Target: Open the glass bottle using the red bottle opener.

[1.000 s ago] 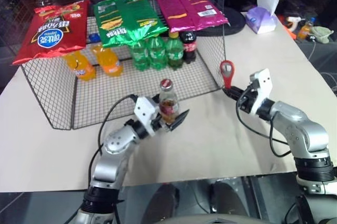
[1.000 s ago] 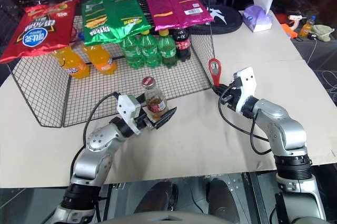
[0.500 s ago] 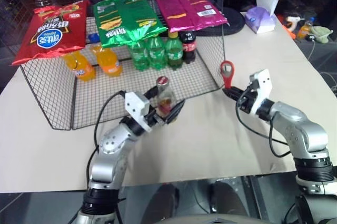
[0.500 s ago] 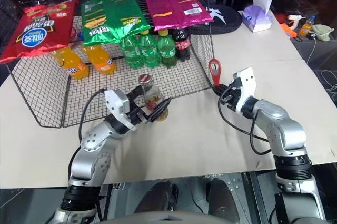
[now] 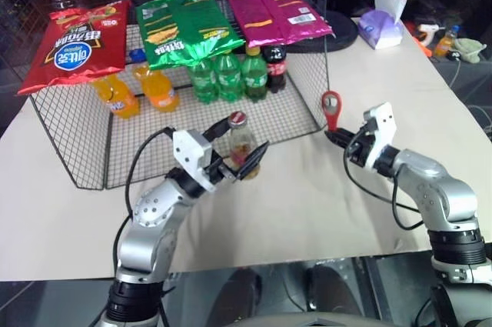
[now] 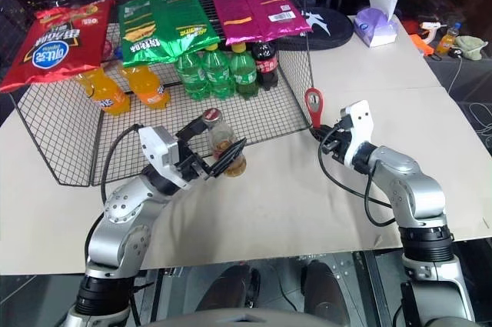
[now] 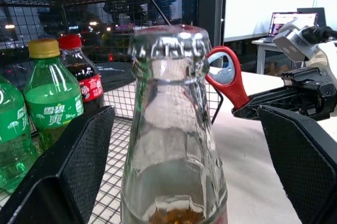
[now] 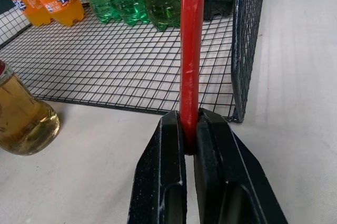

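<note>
Left eye view: left gripper (image 5: 240,156) is spreading wide around the glass bottle (image 5: 243,145); right gripper (image 5: 337,137), right of it, is pinching the red bottle opener (image 5: 331,108).

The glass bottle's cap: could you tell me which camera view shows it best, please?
The left wrist view: the glass bottle's crimped cap sits close up, between the left gripper's open fingers. The eye views show it small, as a red top. The right wrist view catches the bottle's lower body at its edge.
</note>
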You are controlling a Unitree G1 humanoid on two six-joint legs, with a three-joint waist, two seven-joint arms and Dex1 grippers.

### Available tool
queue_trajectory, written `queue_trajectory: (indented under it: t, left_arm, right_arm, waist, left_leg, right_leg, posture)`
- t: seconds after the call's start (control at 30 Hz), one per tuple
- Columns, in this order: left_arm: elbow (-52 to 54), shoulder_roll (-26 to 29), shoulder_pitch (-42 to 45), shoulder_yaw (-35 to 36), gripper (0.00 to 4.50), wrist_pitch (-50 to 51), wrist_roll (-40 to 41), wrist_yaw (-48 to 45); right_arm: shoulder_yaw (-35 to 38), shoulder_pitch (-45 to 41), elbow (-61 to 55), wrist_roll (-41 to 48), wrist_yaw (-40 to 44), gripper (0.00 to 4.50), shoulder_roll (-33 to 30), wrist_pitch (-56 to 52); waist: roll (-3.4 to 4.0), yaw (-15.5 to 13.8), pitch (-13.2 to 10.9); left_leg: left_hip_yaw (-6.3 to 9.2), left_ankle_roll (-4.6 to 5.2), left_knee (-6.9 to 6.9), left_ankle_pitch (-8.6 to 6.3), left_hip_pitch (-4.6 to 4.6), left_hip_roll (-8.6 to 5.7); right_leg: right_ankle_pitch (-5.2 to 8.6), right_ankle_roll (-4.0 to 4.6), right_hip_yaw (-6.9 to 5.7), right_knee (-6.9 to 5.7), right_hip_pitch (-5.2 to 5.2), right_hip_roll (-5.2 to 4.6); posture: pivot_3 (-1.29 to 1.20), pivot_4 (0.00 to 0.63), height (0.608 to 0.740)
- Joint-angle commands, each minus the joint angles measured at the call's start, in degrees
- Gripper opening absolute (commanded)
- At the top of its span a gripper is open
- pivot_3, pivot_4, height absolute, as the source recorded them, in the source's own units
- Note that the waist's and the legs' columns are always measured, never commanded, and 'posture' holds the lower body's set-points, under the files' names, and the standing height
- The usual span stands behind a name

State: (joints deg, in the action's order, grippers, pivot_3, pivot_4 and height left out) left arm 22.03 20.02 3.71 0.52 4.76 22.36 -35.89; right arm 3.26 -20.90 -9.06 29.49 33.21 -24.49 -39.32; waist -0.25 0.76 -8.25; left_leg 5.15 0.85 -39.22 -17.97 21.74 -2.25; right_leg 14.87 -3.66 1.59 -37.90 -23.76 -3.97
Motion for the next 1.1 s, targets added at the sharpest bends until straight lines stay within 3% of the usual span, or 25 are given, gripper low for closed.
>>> queue_trajectory:
  t: [0.03, 0.27, 0.3, 0.33, 0.47, 0.57, 0.87, 1.1]
  left_arm:
    - [3.56, -0.06, 0.18, 0.78, 4.47, -0.3, 0.56, 1.09]
    - [3.65, -0.26, -0.15, -0.03, 4.47, -0.39, 0.37, 1.6]
    - [3.55, -0.3, -0.13, -0.1, 3.97, -0.42, 0.37, 1.57]
    - [3.48, -0.3, -0.1, -0.18, 3.79, -0.43, 0.39, 1.5]
    - [3.35, -0.37, 0.02, -0.46, 1.81, -0.38, 0.58, 1.39]
    - [3.23, -0.44, 0.1, -0.51, 0.97, -0.35, 0.6, 1.4]
    - [2.94, -0.11, -0.65, -0.14, 0.96, -0.45, 0.49, 1.3]
    - [2.57, 0.02, -0.44, 0.42, 0.96, -0.16, 0.61, 1.46]
  right_arm:
    - [0.65, -1.04, -1.03, 0.13, 0.38, 0.0, 0.01, 1.13]
    - [0.31, -1.55, -1.06, 0.19, 0.34, 0.0, 0.36, 0.91]
    - [0.3, -1.59, -1.12, 0.2, 0.34, 0.0, 0.38, 0.88]
    - [0.27, -1.6, -1.15, 0.17, 0.36, 0.0, 0.36, 0.9]
    - [0.22, -1.67, -1.27, 0.07, 0.44, 0.0, 0.25, 0.93]
    - [-0.01, -2.06, -1.64, -0.03, 0.36, 0.0, 0.35, 1.03]
    - [-5.08, -4.26, -7.88, -3.1, 0.77, 0.0, 0.15, 3.58]
    - [-18.43, -4.76, -9.6, -29.02, -5.84, 0.0, -0.79, 29.6]
  waist:
    - [0.0, 0.0, 0.0]
    - [0.0, -0.01, 0.0]
    - [0.0, -0.01, 0.0]
    - [0.0, -0.01, 0.0]
    - [0.0, -0.04, 0.01]
    - [0.04, -0.06, 0.03]
    - [0.04, -0.07, 0.03]
    - [0.04, -0.04, 0.03]
  left_leg:
    - [0.0, 0.0, 0.0, 0.0, 0.0, 0.0]
    - [0.0, 0.0, 0.0, 0.0, 0.0, 0.0]
    - [0.0, 0.0, 0.0, 0.0, 0.0, 0.0]
    - [0.0, 0.0, 0.0, 0.0, 0.0, 0.0]
    - [0.0, 0.0, 0.0, 0.0, 0.0, 0.0]
    - [-0.01, 0.0, 0.0, 0.0, -0.03, 0.0]
    - [0.0, 0.0, -0.01, 0.0, -0.03, -0.01]
    - [-0.01, -0.01, -0.01, 0.01, -0.06, -0.02]
  right_leg:
    - [0.0, 0.0, 0.0, 0.0, 0.0, 0.0]
    - [0.0, 0.0, 0.0, 0.0, 0.0, 0.0]
    - [0.0, 0.0, 0.0, 0.0, 0.0, 0.0]
    - [0.0, 0.0, 0.0, 0.0, 0.0, 0.0]
    - [0.0, 0.0, 0.0, 0.0, 0.0, 0.0]
    - [0.0, 0.0, 0.01, 0.0, 0.03, -0.01]
    - [0.0, 0.0, 0.0, -0.01, 0.03, 0.0]
    - [0.0, 0.0, -0.01, -0.02, 0.03, 0.01]
  posture:
    - [0.0, 0.15, 0.74]
    - [0.0, 0.15, 0.74]
    - [0.0, 0.15, 0.74]
    - [0.0, 0.15, 0.74]
    - [0.0, 0.15, 0.74]
    - [0.0, 0.15, 0.74]
    - [0.0, 0.15, 0.74]
    - [0.0, 0.15, 0.74]
